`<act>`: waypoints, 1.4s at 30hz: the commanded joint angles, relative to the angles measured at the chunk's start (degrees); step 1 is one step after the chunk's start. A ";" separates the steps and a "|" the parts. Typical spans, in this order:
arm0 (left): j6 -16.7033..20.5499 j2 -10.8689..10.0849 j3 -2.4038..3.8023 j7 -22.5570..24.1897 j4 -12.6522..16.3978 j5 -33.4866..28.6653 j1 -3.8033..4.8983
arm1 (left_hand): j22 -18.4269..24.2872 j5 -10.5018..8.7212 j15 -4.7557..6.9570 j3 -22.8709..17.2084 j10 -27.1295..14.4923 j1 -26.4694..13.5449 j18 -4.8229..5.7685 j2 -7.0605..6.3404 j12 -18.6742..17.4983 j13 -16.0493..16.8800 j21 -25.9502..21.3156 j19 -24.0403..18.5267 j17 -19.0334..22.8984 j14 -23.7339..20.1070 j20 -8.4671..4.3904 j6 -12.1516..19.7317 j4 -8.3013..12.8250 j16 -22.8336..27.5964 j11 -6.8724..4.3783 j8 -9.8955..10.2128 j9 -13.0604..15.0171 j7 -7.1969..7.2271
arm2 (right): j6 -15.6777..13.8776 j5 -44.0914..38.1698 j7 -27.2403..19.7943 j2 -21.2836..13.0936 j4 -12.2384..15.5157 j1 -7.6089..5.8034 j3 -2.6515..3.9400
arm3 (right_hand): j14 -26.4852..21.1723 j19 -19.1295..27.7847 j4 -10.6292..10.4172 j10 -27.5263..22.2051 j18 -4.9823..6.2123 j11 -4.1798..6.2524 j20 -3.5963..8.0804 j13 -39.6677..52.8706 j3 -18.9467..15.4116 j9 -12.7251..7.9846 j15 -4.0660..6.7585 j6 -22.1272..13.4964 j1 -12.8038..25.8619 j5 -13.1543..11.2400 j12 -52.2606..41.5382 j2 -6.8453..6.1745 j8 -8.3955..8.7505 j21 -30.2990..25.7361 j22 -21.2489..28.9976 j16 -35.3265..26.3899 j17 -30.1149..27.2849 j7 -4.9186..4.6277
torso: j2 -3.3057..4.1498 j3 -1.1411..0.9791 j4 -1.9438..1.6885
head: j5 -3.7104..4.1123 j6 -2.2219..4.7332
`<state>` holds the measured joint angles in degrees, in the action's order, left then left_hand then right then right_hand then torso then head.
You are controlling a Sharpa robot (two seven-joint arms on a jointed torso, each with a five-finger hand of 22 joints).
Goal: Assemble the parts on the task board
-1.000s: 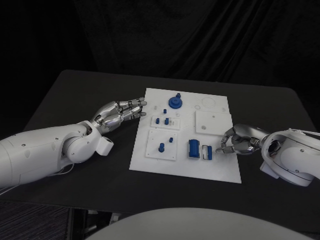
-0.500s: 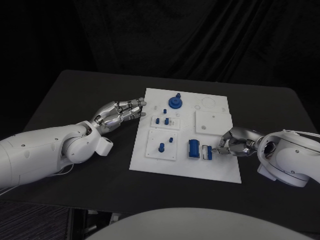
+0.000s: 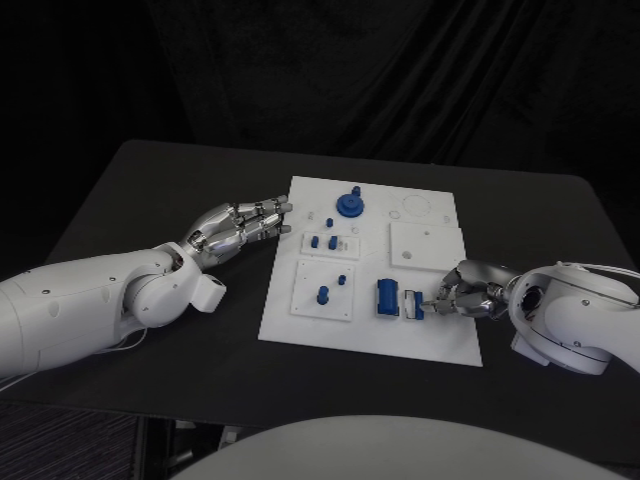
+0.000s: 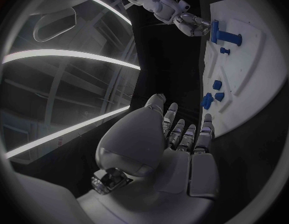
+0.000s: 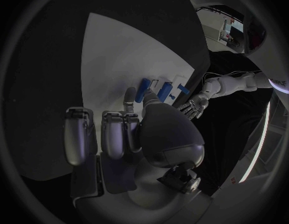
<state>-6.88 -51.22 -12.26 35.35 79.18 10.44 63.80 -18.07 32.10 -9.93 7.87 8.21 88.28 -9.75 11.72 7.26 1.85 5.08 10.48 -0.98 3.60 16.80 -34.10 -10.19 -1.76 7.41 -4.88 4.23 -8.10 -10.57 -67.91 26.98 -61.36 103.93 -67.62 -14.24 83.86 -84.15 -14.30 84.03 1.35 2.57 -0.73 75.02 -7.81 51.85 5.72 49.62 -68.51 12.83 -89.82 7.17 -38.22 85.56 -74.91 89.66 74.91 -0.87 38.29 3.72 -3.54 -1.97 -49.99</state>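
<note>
Assembly looks partly done: several blue parts [image 3: 353, 204] already stand in the task board [image 3: 430, 243]; right hand [image 3: 464, 290] touches the blue block [image 3: 415, 305] at its near edge, grip unclear; left hand [image 3: 239, 228] rests beside the board, fingers loosely apart, holding nothing

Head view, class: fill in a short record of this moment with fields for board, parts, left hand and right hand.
board: white task board mid-table, on the black table
parts: blue parts on the board, a larger blue one at its far end
left hand: left hand beside the board's left edge, fingers loosely apart, holding nothing
right hand: right hand at the board's right edge, fingers by a blue part; grip unclear
</note>
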 commanded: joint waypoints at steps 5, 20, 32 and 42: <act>-0.75 0.14 0.05 0.70 0.01 -0.10 -0.21 | 0.13 0.18 0.02 -0.52 -0.12 0.30 1.16 -0.11 0.14 0.05 -0.11 0.18 0.02 -0.11 -0.05 0.05 0.01 -0.12 0.42 -0.20 0.02 -0.30 | -0.07 0.30 2.63 0.76 -0.25 0.57 0.01 | 5.81 -3.27 -0.22 5.97 -0.02 0.29 0.19 14.98 0.07 0.09 0.33 0.35 0.34 0.26 -0.18 -0.16 -0.31 -0.32 -13.34 -0.25 13.47 0.04 | 0.02 0.04 0.02 | -0.06 -0.01; -0.87 0.22 0.05 0.68 -0.20 -0.10 -0.42 | 0.17 0.11 0.00 -0.58 -0.16 0.28 1.18 -0.10 0.11 0.04 -0.12 0.16 0.03 -0.13 -0.04 0.11 0.04 -0.11 0.45 -0.19 0.01 -0.33 | -2.17 0.72 1.49 1.46 -0.55 0.74 0.02 | 5.76 -3.14 -1.02 5.97 0.05 0.33 0.27 14.98 -0.05 0.42 0.38 0.20 1.40 0.22 -0.18 0.36 -0.57 -0.58 -13.24 -0.33 13.26 0.03 | -0.01 0.00 0.06 | -0.20 -0.01; -0.97 0.34 0.05 0.60 -0.32 -0.10 -0.66 | 0.23 0.04 -0.01 -0.60 -0.17 0.25 1.19 -0.10 0.10 0.03 -0.14 0.13 0.03 -0.15 -0.04 0.16 0.04 -0.10 0.46 -0.17 0.01 -0.35 | -2.72 1.32 0.93 1.62 -0.96 0.74 0.02 | 5.76 -3.02 -1.38 5.97 0.10 0.34 0.27 14.98 0.19 0.48 0.35 -0.41 1.67 0.32 -0.18 1.01 -0.37 -0.79 -13.17 -0.33 13.25 -0.02 | 0.00 -0.02 0.08 | -0.25 -0.01; -1.04 0.39 0.05 0.49 -0.35 -0.10 -0.75 | 0.21 0.01 -0.02 -0.64 -0.17 0.22 1.20 -0.09 0.11 0.04 -0.14 0.14 0.03 -0.14 -0.04 0.17 0.04 -0.11 0.48 -0.17 0.00 -0.37 | -1.78 1.36 1.26 1.81 -1.37 0.74 0.03 | 5.76 -2.99 0.14 5.97 0.11 0.42 0.31 14.98 1.21 0.70 0.40 -1.05 -0.20 0.36 -0.18 1.22 -0.32 -0.86 -13.15 -0.35 13.22 0.05 | -0.02 -0.03 0.06 | -0.22 -0.01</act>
<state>-7.06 -50.94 -12.26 35.29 78.78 10.44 63.19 -17.89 32.10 -9.93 7.55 8.00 88.28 -9.17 11.72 7.26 1.84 5.08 10.48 -0.98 3.60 16.80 -34.10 -10.19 -1.76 7.60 -4.88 4.23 -8.10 -12.23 -66.66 27.82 -59.54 102.62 -67.04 -14.22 83.86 -84.15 -14.38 84.02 1.35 2.55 -0.73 75.11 -6.62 52.48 5.72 48.88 -68.06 12.83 -90.08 8.22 -38.49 84.86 -74.90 89.66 74.91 -0.79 38.27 3.70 -3.45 -2.25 -49.99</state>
